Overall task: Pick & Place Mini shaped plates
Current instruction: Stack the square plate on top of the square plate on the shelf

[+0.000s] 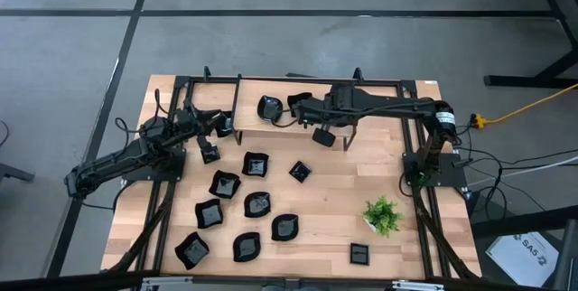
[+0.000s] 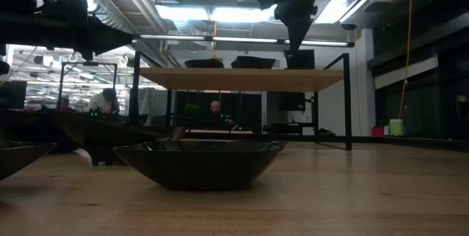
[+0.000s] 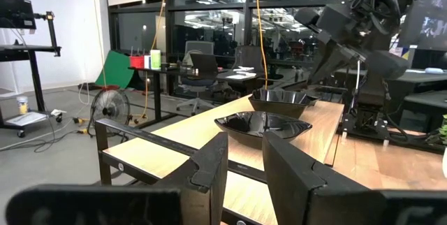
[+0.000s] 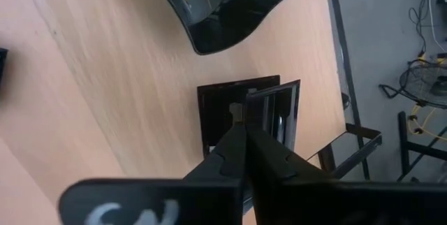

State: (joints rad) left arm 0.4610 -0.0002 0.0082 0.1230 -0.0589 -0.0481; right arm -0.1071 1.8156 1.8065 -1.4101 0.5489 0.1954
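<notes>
Two black dishes (image 1: 270, 107) sit on the raised wooden shelf (image 1: 379, 128) at the table's far edge, while about ten more mini shaped plates (image 1: 256, 164) lie scattered over the table (image 1: 325, 223) in front of it, near a small green plant (image 1: 383, 213). Reaching over the shelf, the right gripper (image 4: 241, 124) has its fingers pinched nearly together on the thin rim of a small square dish (image 4: 246, 113), close beside a wavy-edged dish (image 4: 227, 5). At the shelf's left end the left gripper (image 3: 244, 158) hovers empty, its fingers parted by a moderate gap.

Overhead looks down; low camera (table-level) faces roomward.
</notes>
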